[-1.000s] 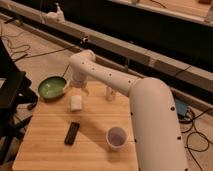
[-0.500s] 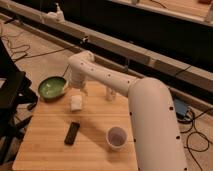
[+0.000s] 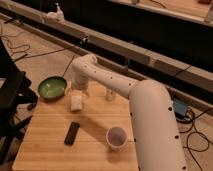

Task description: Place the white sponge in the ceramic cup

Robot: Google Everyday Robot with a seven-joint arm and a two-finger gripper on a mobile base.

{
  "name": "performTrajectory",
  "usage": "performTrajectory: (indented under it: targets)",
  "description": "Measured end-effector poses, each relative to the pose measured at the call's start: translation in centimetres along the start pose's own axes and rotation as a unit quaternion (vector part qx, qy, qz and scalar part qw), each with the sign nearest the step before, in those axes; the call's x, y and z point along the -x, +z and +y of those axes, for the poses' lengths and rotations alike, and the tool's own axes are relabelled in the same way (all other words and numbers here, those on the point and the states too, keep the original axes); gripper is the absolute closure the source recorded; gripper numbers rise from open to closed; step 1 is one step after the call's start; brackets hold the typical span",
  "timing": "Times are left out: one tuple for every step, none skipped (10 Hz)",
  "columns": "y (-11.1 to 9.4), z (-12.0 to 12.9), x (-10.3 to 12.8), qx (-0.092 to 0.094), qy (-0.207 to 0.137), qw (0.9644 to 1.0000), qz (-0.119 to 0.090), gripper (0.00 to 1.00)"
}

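The white sponge (image 3: 76, 104) lies on the wooden table (image 3: 50, 150) at the back left, just right of the green bowl. My gripper (image 3: 77, 95) hangs from the white arm (image 3: 145, 110) straight over the sponge, clear of its top. The ceramic cup (image 3: 116, 137) stands upright near the table's front right, well apart from the sponge and the gripper, and its pale inside shows nothing in it.
A green bowl (image 3: 52, 87) sits at the back left corner. A black remote (image 3: 72, 133) lies between the sponge and the cup. A tall white can (image 3: 110, 94) stands at the back, partly behind the arm. A black chair (image 3: 10, 95) stands left of the table.
The end of the arm has shifted slightly right and down over the sponge. The sponge, cup, remote and bowl have stayed in place.
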Motion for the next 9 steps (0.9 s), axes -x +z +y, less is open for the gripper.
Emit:
performTrajectory:
  targets:
    - [0.7, 0.3, 0.0, 0.003, 0.004, 1.0000, -0.003, 0.20]
    - [1.7, 0.5, 0.1, 0.006, 0.008, 0.9999, -0.008, 0.20]
    - [2.8, 0.9, 0.2, 0.015, 0.012, 0.9997, -0.016, 0.20]
    - [3.6, 1.4, 0.3, 0.025, 0.015, 0.9993, -0.025, 0.20]
    - [4.2, 1.8, 0.4, 0.033, 0.018, 0.9988, -0.033, 0.20]
    - [4.9, 2.0, 0.5, 0.039, 0.018, 0.9982, -0.041, 0.20]
    - [5.5, 1.9, 0.7, 0.044, 0.017, 0.9977, -0.048, 0.20]
    - [6.0, 1.7, 0.7, 0.046, 0.015, 0.9975, -0.053, 0.20]
    - [6.4, 1.1, 0.6, 0.046, 0.012, 0.9973, -0.057, 0.20]
